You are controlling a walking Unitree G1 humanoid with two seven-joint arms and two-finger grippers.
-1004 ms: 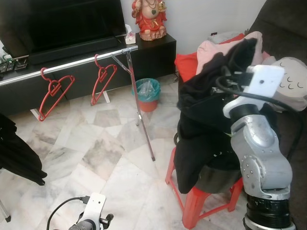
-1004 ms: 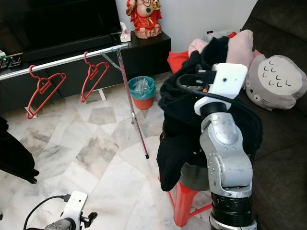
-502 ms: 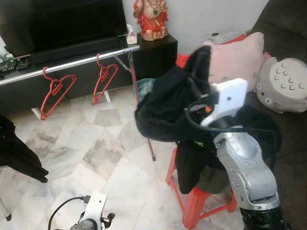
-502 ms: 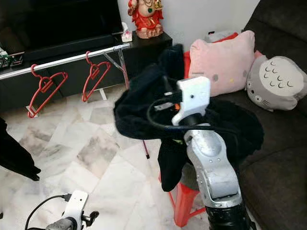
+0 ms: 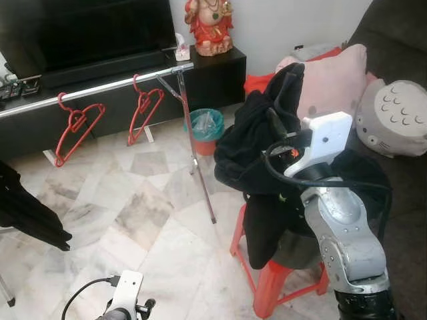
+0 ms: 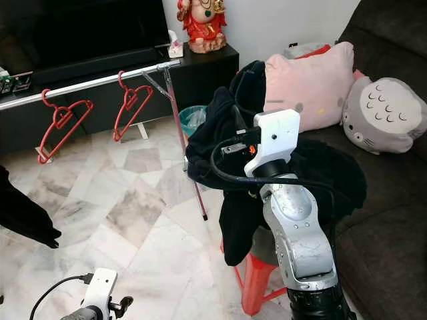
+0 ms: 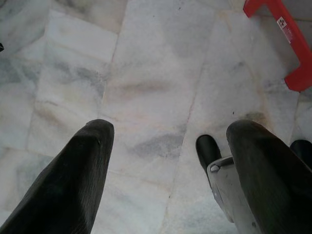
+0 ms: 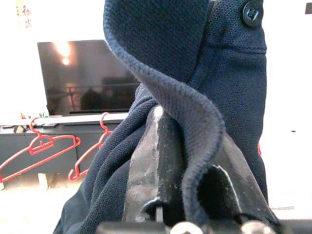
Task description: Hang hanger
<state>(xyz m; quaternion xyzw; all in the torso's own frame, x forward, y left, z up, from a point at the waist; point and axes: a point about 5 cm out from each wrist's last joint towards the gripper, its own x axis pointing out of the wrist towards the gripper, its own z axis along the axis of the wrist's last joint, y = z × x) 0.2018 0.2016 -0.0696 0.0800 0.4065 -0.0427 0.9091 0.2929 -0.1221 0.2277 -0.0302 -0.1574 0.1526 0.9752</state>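
Lifting stage, as I judge it: the right gripper (image 8: 183, 170) is pinched tight on a fold of the dark garment (image 5: 257, 143), collar and a button showing just above the fingers, and it holds the cloth up over the red stool (image 5: 267, 283).

- Garment: bunched around the gripper, its lower part draped down onto the stool below it; touching the pink cushion (image 5: 330, 83) behind, or only close, I cannot tell.
- Hanger: none in the gripper. Two red hangers (image 5: 77, 127), (image 5: 145, 107) already hang on the silver rail (image 5: 100, 87), well ahead of the gripper and to its left side.
- Left gripper (image 7: 168, 161): low, fingers spread wide, empty, pointing at the marble floor (image 5: 133, 220).

Next move, by my reckoning: carry the garment clear of the stool and across to the rail, which calls for a turn toward it.

Hard to make out: whether a hanger sits inside the bunched cloth; the right gripper's fingertips, buried in fabric. A second dark cloth (image 5: 27, 213) at the far left is cut off.
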